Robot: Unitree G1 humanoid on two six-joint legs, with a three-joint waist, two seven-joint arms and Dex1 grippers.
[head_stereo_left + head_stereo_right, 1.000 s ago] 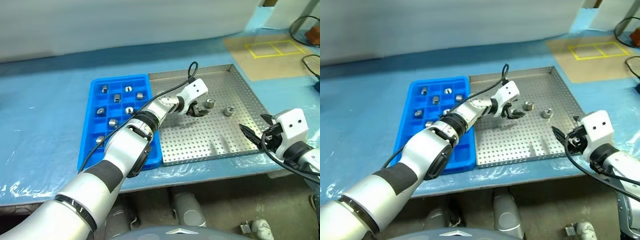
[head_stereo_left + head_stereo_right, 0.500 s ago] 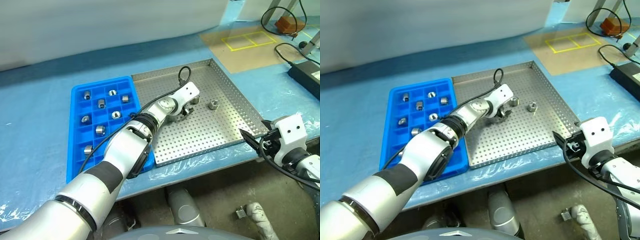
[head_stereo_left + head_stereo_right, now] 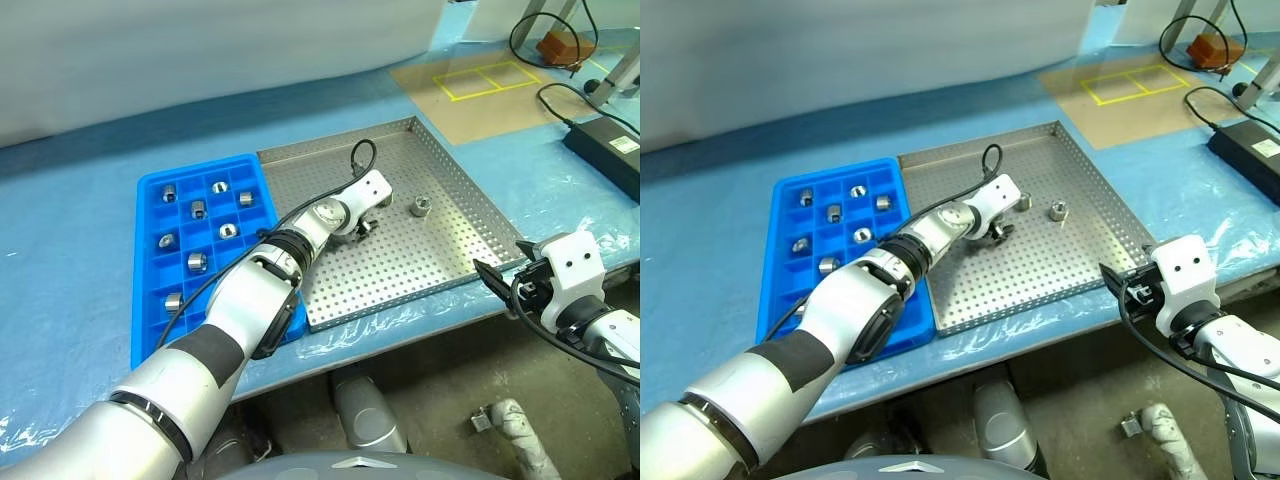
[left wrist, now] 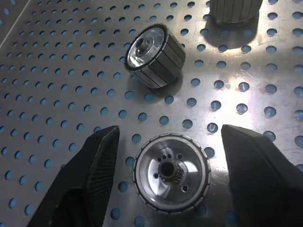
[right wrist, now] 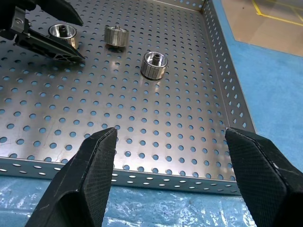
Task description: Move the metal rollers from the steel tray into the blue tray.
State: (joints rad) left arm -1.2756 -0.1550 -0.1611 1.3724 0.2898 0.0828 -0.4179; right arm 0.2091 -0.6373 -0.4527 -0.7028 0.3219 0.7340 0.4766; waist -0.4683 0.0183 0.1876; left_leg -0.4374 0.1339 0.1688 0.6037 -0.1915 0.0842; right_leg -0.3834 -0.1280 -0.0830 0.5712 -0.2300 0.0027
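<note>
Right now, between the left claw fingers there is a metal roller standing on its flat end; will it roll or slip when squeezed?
The roller stands flat on the steel tray, so it probably will not roll. Its ribbed side should help the grip. The polished metal may still slip, and it looks heavy for its size.

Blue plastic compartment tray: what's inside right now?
The bright blue plastic compartment tray holds at least eight small silver metal rollers, one per square compartment. Its corner nearest the robot's left arm is covered, so those compartments can't be checked.
</note>
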